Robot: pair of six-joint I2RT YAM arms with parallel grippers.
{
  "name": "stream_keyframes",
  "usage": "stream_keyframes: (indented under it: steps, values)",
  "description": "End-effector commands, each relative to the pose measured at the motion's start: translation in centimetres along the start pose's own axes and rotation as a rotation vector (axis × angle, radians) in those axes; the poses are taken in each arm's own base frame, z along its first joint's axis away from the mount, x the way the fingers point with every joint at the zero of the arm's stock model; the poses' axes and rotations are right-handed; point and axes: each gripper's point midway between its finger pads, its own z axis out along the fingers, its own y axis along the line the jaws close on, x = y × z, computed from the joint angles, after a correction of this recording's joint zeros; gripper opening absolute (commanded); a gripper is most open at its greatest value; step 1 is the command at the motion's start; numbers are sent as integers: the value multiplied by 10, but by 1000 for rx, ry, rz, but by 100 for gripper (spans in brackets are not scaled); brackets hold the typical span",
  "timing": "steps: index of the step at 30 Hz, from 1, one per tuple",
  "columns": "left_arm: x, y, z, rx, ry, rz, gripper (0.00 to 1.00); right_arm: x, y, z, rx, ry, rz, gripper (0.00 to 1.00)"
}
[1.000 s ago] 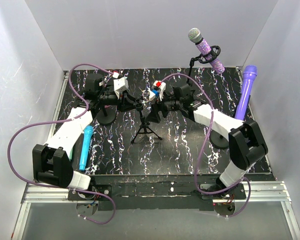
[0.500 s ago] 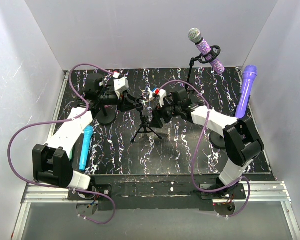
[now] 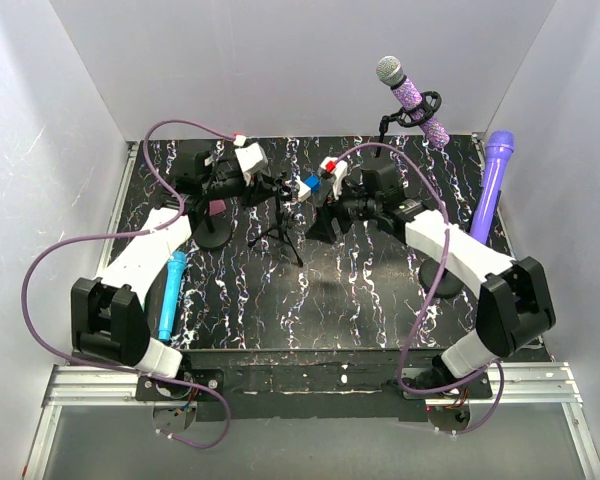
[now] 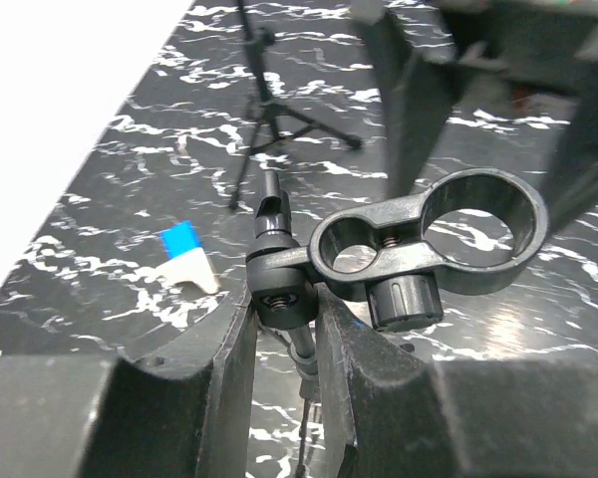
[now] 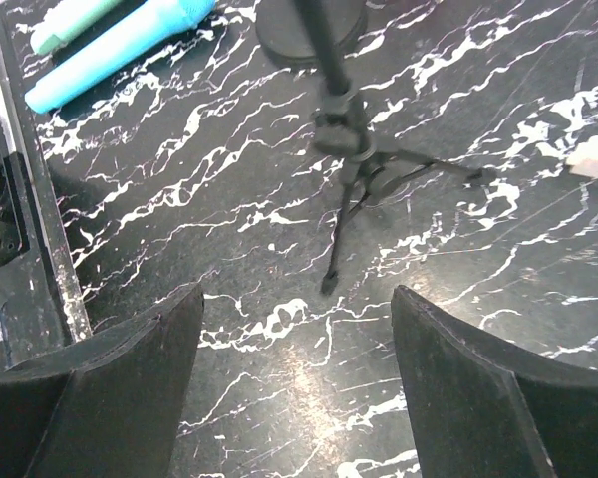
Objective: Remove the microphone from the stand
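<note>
Where the microphone sits: glitter microphone [image 3: 412,98], silver head up, held tilted in the clip of the tall stand [image 3: 383,130] at 1 o'clock, far edge of the table [image 3: 360,310]; well apart from both grippers.
left gripper [image 4: 284,314]: fingers [image 4: 224,378] clamped on the swivel joint of the tripod stand [image 3: 280,228], just under its ring clip [image 4: 434,239].
ring clip: tabletop shows straight through both rings (left wrist view).
tripod stand: near centre, slightly toward 11 o'clock; legs spread; cannot tell whether the feet touch the table.
right gripper [image 5: 299,388]: fingers [image 5: 110,398] spread wide, only marble top between them; hangs above the table just at 3 o'clock of the tripod stand, not touching it.
cyan microphone [image 3: 171,295]: lying flat at 8 o'clock, just beside the left forearm.
purple microphone [image 3: 493,180]: nearly upright at 3 o'clock, near the right wall (what carries it is hidden behind the right arm).
round base [image 3: 212,235]: at 10 o'clock, partly under the left arm.
</note>
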Motion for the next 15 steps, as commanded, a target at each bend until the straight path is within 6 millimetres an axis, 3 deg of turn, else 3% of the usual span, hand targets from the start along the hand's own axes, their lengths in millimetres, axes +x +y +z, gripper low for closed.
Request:
stream_keyframes:
  steps: [1,8,12,14,15]
  values:
    - [-39,58,-1,-197,-41,186,0,-21,6,-22,20,-57,-25,82]
    - [-20,116,16,-356,11,161,0,-21,11,-31,27,-68,-40,82]
    - [-27,139,16,-437,4,144,1,-24,13,-36,33,-81,-55,82]
    - [-36,149,10,-506,-20,91,30,-26,15,-39,32,-87,-58,82]
    - [-40,151,8,-523,-29,74,39,-26,16,-40,31,-88,-59,82]
